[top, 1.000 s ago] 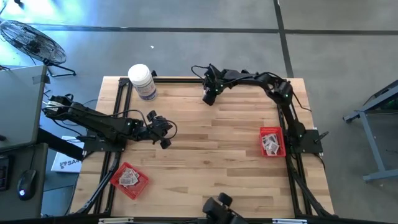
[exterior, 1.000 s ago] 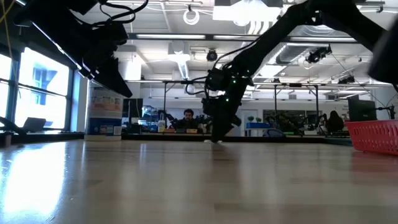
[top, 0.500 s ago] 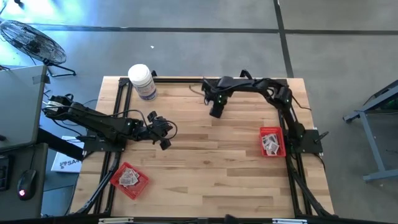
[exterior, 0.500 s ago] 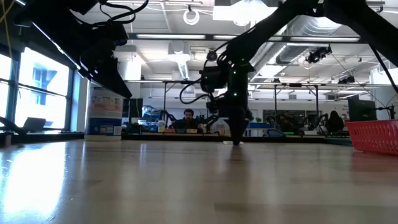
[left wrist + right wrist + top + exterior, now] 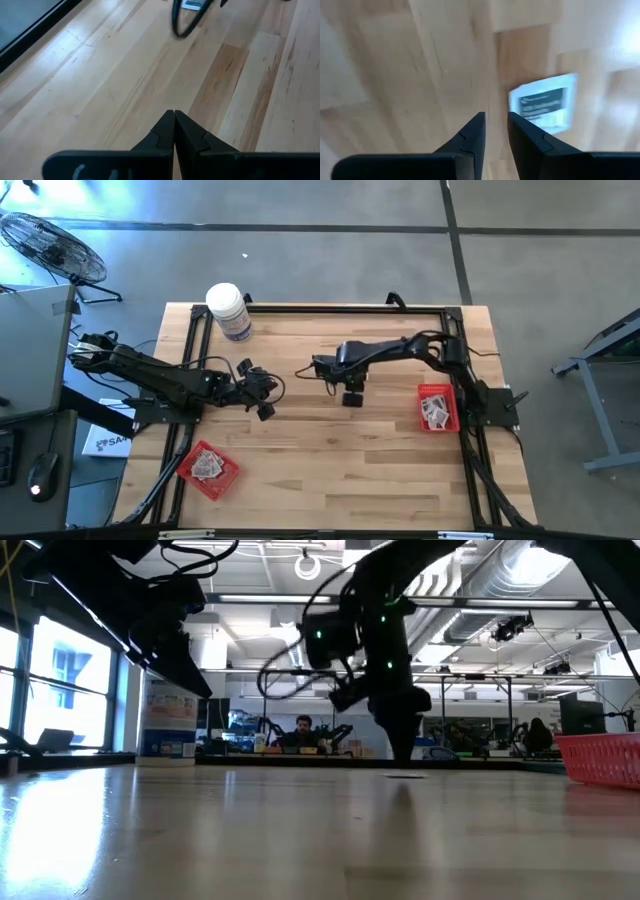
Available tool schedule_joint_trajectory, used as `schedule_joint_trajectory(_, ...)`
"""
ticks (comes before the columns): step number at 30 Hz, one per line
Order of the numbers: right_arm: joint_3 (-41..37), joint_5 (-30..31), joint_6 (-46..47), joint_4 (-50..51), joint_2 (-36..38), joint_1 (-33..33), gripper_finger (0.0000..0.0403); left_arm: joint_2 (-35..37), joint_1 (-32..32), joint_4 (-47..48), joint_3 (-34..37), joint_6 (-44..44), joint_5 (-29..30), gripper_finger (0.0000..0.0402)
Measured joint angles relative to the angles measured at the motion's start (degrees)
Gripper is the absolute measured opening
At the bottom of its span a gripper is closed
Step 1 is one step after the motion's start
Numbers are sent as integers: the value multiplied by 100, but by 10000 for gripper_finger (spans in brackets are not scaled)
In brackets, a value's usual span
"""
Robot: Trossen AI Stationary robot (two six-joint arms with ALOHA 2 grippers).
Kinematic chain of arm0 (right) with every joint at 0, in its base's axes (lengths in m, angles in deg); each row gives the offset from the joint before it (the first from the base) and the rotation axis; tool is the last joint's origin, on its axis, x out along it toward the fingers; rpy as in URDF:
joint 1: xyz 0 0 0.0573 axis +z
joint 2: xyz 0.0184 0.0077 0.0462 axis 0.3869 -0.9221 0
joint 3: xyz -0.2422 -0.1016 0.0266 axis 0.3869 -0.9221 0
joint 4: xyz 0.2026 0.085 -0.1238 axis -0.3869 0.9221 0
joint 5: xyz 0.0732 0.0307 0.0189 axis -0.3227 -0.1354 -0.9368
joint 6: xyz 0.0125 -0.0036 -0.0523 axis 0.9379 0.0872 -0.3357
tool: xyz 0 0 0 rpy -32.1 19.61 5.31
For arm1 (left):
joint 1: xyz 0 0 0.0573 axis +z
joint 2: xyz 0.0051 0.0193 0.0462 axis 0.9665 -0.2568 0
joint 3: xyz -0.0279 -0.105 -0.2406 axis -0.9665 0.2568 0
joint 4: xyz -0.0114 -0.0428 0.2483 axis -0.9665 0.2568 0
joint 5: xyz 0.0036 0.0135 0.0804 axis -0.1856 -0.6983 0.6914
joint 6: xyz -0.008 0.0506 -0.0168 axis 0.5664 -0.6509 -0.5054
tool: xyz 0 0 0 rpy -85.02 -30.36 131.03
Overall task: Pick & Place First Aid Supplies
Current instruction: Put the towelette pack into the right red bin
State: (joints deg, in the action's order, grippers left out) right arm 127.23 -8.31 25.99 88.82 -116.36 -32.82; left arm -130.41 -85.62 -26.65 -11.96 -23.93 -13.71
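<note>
Over the last second the right pincer (image 5: 352, 397) had swung from the counter's (image 5: 330, 470) far edge to its middle, staying low with its fingers a narrow gap apart and empty. A loose packet (image 5: 543, 103) lay on the wood just beside its tips, likely the next pick. More packets sat in both trays (image 5: 438, 408). The left pincer (image 5: 174, 131) hovered pressed together over bare wood.
</note>
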Motion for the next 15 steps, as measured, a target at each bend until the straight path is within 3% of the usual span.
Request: schedule_joint_trajectory(15,-297,191,1572,-1082,141,-21,76,0,0,-1,0,100,-31,1)
